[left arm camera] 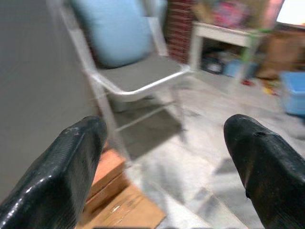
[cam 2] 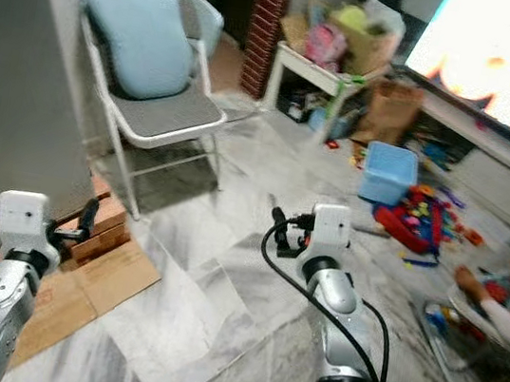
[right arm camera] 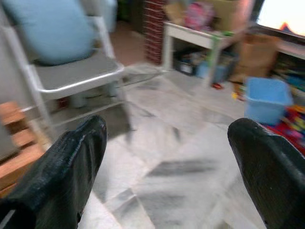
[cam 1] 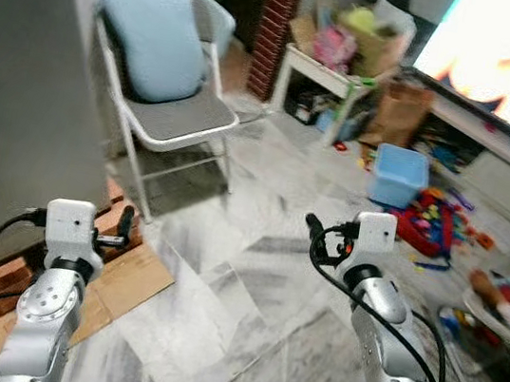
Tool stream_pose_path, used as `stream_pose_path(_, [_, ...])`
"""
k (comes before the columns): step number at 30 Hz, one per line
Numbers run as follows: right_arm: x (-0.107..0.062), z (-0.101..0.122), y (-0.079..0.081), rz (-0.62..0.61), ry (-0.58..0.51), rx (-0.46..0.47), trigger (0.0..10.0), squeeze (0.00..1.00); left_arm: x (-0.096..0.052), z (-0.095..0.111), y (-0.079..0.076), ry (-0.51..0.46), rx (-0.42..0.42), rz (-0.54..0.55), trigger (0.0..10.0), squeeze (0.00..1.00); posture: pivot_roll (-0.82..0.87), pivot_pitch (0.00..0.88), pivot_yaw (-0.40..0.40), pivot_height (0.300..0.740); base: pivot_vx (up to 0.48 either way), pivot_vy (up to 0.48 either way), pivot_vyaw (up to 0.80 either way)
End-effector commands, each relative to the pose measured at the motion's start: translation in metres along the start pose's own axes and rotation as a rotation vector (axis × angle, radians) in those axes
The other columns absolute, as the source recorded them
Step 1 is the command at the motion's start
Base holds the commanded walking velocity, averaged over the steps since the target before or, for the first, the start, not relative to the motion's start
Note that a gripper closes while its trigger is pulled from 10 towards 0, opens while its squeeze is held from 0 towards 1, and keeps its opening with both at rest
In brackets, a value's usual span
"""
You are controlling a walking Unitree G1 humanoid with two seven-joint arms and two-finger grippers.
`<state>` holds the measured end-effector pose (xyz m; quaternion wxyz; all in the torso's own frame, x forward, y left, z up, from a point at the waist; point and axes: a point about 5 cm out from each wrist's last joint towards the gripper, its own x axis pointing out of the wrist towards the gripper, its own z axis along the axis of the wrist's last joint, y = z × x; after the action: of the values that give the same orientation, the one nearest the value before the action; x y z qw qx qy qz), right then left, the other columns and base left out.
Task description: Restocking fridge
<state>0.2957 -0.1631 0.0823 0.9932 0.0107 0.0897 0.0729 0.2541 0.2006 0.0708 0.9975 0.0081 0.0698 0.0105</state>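
Both end effectors, left (left arm camera: 162, 167) and right (right arm camera: 167, 167), were spread and empty over the grey marble floor (cam 1: 252, 277), tall grey fridge side panel (cam 1: 21, 89) just left of the left one, so likely approach step; next needs locating stock.

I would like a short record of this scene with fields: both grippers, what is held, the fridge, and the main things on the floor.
left gripper: open, raised, holds nothing
right gripper: open, raised, holds nothing
fridge: grey side at robot's left, standing on wooden pallet
chair: white folding chair beside the fridge, light blue cushion leaning on its back
floor: grey marble tiles
toys: blue bin and scattered toys at right, near a person's legs
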Motion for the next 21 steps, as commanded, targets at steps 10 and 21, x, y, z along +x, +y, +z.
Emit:
stream_pose_path(10, [0.0, 0.002, -0.004, -0.048, -0.023, 0.026, 10.0, 0.0, 0.003, 0.004, -0.009, -0.004, 0.017, -0.084, 10.0, 0.0, 0.02, 0.0, -0.027, 0.716, 0.0, 0.48, -0.8])
stream_pose_path(21, [-0.001, 0.004, -0.004, -0.069, -0.042, 0.041, 10.0, 0.0, 0.01, 0.009, -0.013, -0.023, 0.042, -0.165, 10.0, 0.0, 0.01, 0.0, -0.023, 0.716, 0.0, 0.475, -0.8])
